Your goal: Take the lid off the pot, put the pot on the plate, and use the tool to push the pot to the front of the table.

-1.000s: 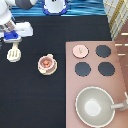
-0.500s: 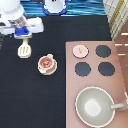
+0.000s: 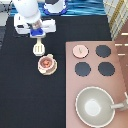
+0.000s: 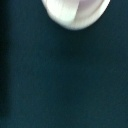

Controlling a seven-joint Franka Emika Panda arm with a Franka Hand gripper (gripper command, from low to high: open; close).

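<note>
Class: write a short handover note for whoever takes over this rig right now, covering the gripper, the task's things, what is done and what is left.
Gripper: at the exterior view's upper left, just above the tool, whose blade points toward the pot.
Pot: uncovered, sitting on the plate, on the black table.
Lid: on the stove counter, on the upper-left burner.
Done: lid off, pot on plate.
Left: pushing the pot to the table's front.

Pot (image 3: 46,63) on plate (image 3: 53,69) (tool (image 3: 39,48) above).
</note>
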